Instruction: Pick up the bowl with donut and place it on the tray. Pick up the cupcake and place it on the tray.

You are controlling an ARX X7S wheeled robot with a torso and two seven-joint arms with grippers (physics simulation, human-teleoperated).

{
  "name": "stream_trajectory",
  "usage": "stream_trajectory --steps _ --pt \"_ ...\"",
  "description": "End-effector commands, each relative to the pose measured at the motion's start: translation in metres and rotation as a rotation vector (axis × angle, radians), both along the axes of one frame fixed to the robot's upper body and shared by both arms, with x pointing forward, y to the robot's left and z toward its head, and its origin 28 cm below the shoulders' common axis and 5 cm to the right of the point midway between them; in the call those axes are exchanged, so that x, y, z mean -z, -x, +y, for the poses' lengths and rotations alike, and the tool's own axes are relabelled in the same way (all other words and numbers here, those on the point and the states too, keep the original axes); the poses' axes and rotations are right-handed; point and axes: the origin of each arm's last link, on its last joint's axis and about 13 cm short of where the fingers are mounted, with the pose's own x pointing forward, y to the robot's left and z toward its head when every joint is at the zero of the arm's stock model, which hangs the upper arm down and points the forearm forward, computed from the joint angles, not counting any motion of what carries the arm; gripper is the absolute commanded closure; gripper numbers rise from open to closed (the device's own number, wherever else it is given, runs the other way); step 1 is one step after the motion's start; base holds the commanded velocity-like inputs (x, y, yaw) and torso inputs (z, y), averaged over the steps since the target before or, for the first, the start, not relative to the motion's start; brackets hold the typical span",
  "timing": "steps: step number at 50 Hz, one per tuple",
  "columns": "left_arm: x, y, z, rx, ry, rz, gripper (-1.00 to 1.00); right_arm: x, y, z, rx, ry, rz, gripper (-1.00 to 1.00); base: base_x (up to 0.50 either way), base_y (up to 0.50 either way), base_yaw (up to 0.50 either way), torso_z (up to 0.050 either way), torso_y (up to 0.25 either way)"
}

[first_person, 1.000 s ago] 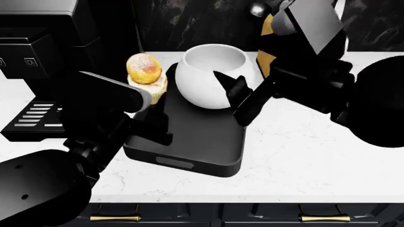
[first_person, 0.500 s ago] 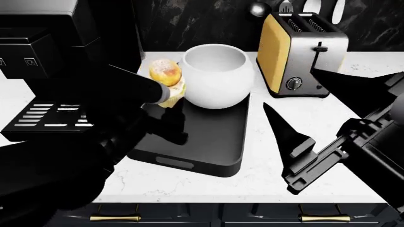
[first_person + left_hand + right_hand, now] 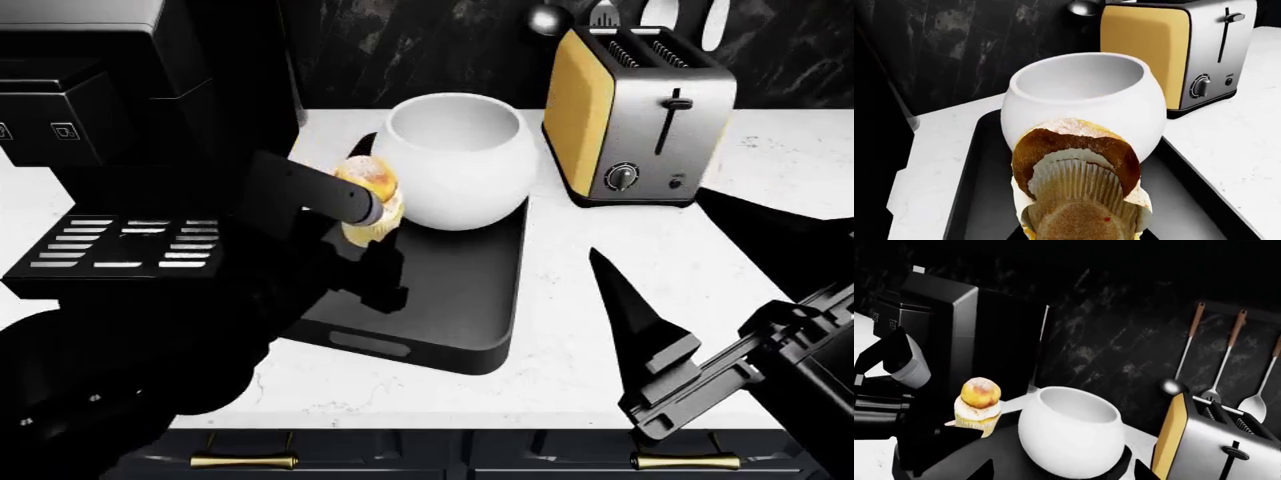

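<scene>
We are seeing soft renders with some blur on the close-up cupcake. Soft, even light is brightening the white marble surface [image 3: 694, 250] and giving the bowl [image 3: 458, 160] a gentle sheen, with only faint shadow beneath it. The arms, tray [image 3: 441, 290] and dark backsplash [image 3: 1121, 340] are sinking into near-black, losing detail. The toaster [image 3: 638, 115] is catching mild highlights on its metal face.

A white marbled worktop [image 3: 747, 210] meets a dark veined wall [image 3: 427, 50]. A yellow-sided toaster [image 3: 638, 115] stands at one o'clock, a black coffee machine [image 3: 120, 120] at ten. Dark drawers with brass handles [image 3: 681, 462] lie below.
</scene>
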Motion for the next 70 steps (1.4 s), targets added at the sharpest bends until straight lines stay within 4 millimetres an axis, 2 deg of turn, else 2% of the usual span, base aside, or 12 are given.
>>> stream_trajectory --steps 1,20,21,48,56,70 --pt "0.011 -0.001 0.002 -0.016 0.022 0.04 1.0 0.003 -0.001 -0.001 0.011 -0.007 0.003 -1.0 0.0 0.0 0.0 0.0 0.0" --pt "0.01 0.001 0.004 -0.02 0.013 0.039 1.0 0.004 -0.003 0.0 0.013 0.004 0.005 -1.0 0.0 0.0 0.0 0.0 0.001" --pt "0.01 0.001 0.004 -0.016 0.012 0.035 -1.0 0.004 -0.003 0.0 0.014 0.004 0.006 -1.0 0.0 0.0 0.0 0.0 0.0" --pt "-0.008 0.011 0.002 0.006 0.008 -0.043 -1.0 0.007 -0.003 0.0 0.019 0.009 0.006 -1.0 0.0 0.0 0.0 0.0 0.0" --pt "-0.023 0.031 0.003 -0.014 0.022 -0.128 -1.0 0.004 0.003 -0.001 0.026 0.003 -0.007 -1.0 0.0 0.0 0.0 0.0 0.0" --pt "-0.015 0.084 0.013 -0.071 0.093 -0.219 -1.0 0.009 0.019 0.012 0.068 -0.041 -0.05 -1.0 0.0 0.0 0.0 0.0 0.0"
